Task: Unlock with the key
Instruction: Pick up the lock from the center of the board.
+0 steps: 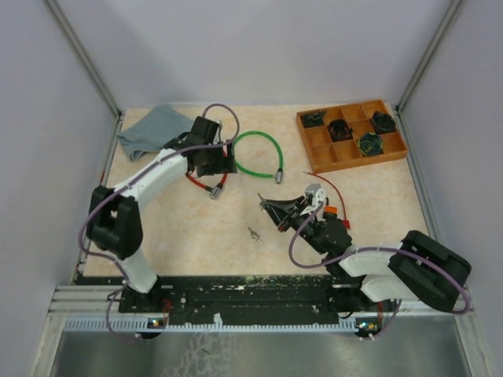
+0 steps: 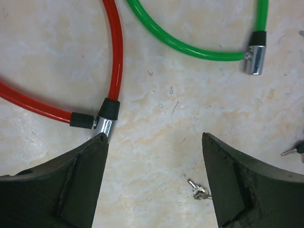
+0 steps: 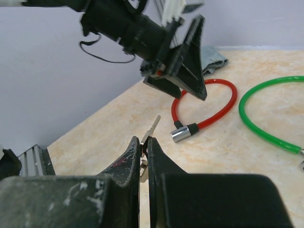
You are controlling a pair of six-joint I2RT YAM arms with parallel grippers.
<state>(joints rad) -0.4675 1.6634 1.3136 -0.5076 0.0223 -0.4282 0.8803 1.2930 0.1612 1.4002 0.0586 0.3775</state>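
Right gripper (image 3: 146,142): black jaws pinched tight on a thin, flat metal key (image 3: 153,127), with the blade poking up past the tips. Red cable lock (image 2: 115,57): glossy coated loop with black collars. Its shiny cylinder end sits by one tip of the left gripper (image 2: 154,137), jaws spread wide; cannot tell if they touch. Green cable lock (image 2: 190,49) lies near, apart. Small loose key (image 2: 198,191) rests on the marbled beige tabletop (image 1: 196,243), with open room around it. Wooden compartment tray (image 1: 357,162) sits at the far right corner.
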